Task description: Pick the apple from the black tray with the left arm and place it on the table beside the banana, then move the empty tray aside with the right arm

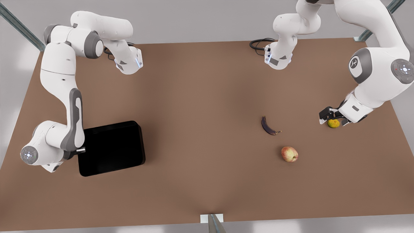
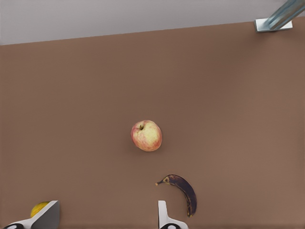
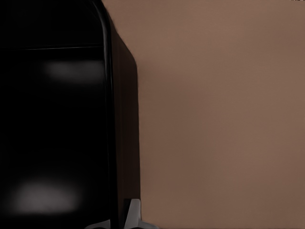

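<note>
The apple rests on the brown table, a short way from the dark banana. The black tray lies empty at the front view's left. My right gripper is at the tray's rim, one fingertip outside it, shut on that rim. My left gripper hangs open at the front view's right, beyond the banana and apart from both fruits.
A lumpy yellow-green fruit lies right beside one finger of the left gripper. Metal frame struts stand at the table's edges. A black cable loops at the far edge.
</note>
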`<act>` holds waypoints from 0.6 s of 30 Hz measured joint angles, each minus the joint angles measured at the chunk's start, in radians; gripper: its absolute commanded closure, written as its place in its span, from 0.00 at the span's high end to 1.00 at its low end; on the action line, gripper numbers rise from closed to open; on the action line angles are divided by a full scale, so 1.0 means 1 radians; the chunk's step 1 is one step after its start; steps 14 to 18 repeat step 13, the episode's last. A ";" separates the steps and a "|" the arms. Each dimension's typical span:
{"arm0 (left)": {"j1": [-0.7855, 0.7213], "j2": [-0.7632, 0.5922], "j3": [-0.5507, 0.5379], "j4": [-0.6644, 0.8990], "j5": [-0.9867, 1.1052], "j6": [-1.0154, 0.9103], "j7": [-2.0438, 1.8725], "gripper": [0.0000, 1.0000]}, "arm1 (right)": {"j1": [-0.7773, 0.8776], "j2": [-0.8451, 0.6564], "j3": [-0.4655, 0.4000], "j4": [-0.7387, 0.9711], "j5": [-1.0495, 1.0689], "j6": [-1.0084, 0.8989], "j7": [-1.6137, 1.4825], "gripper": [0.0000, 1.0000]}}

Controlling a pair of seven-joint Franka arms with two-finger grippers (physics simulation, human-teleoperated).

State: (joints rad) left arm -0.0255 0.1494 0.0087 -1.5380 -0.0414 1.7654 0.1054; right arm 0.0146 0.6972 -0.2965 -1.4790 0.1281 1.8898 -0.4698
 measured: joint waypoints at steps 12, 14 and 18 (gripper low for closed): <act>0.000 0.018 -0.004 0.037 0.005 0.000 -0.013 1.00 | 0.090 -0.278 0.207 0.225 -0.060 -0.179 0.029 1.00; -0.001 0.018 -0.004 0.036 0.005 0.000 -0.015 1.00 | 0.100 -0.281 0.203 0.235 -0.076 -0.193 0.054 1.00; -0.001 0.018 -0.004 0.036 0.005 0.000 -0.015 1.00 | 0.100 -0.281 0.203 0.235 -0.076 -0.193 0.054 1.00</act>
